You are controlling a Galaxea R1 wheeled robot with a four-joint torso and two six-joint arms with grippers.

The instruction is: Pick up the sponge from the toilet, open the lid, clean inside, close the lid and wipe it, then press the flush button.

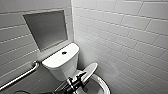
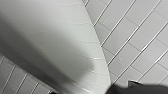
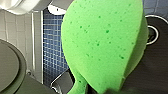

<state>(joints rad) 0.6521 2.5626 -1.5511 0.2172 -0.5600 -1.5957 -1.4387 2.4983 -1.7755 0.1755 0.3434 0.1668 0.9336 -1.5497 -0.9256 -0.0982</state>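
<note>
The white toilet [image 1: 59, 63] stands in the corner, with the small dark flush button [image 1: 64, 52] on its tank top. The oval lid [image 1: 90, 69] is tilted up off the bowl [image 1: 105, 84], whose inside shows dark. My left gripper [image 1: 80, 76] is open at the lid's near edge, and the lid's glossy surface [image 2: 62, 37] looms close in the left wrist view. The bright green sponge [image 3: 105, 42] shows very large in the right wrist view, pinched at its narrow part by my right gripper [image 3: 108, 90], which is shut on it.
White tiled walls close in behind and on the right of the toilet. A metal grab bar [image 1: 22, 75] runs along the left wall under a recessed niche [image 1: 46, 28]. Blue mosaic floor [image 3: 53, 50] lies beside the toilet base.
</note>
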